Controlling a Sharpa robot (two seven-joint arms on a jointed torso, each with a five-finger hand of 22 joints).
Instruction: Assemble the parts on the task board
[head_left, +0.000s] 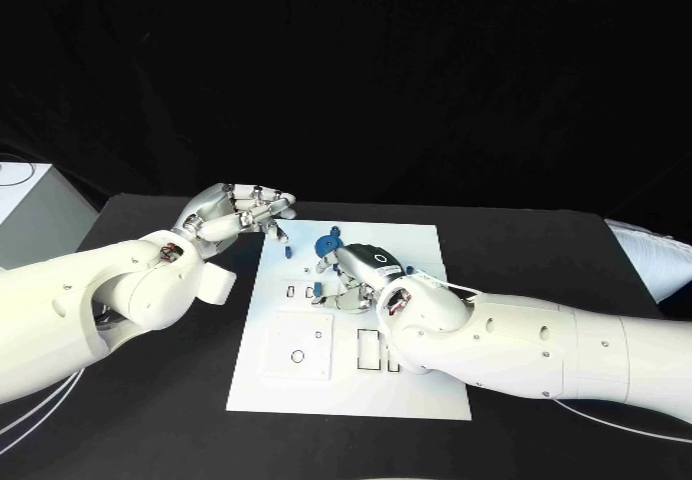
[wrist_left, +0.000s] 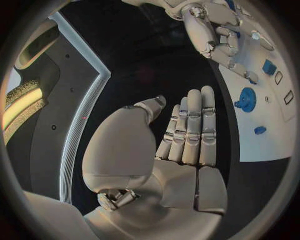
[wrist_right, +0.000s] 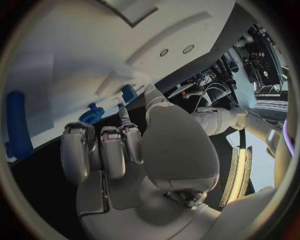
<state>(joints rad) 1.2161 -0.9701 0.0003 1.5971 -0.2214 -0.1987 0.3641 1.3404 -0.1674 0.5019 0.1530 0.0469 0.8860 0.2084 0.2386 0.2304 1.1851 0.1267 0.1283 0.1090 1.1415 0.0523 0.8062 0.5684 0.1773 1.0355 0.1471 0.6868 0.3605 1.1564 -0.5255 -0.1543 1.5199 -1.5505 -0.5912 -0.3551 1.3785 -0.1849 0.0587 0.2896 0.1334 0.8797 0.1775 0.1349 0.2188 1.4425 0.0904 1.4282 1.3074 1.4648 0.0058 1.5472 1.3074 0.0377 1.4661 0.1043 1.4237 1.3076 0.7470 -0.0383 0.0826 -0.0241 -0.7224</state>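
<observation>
The white task board (head_left: 346, 390) lies in the middle of the table. On its upper part lies a round blue part (head_left: 329, 243) (wrist_left: 247, 99) (wrist_right: 94, 114), with smaller blue parts (head_left: 284, 236) (wrist_left: 260, 130) near the board's left edge. My right hand (head_left: 361, 268) (wrist_left: 212, 30) (wrist_right: 115, 150) hovers low over the upper board, fingers curled in, right beside the round part. Its fingertips are hidden, and a small blue piece (wrist_right: 129, 92) shows near the thumb. My left hand (head_left: 238, 210) (wrist_left: 187, 130) is at the board's top left corner, fingers stretched out, holding nothing.
Rectangular slots (head_left: 372, 352) and a raised square plate (head_left: 299, 345) occupy the board's lower half. A white box (head_left: 29, 200) stands at the table's far left. Black table (head_left: 548, 250) lies bare to the right of the board.
</observation>
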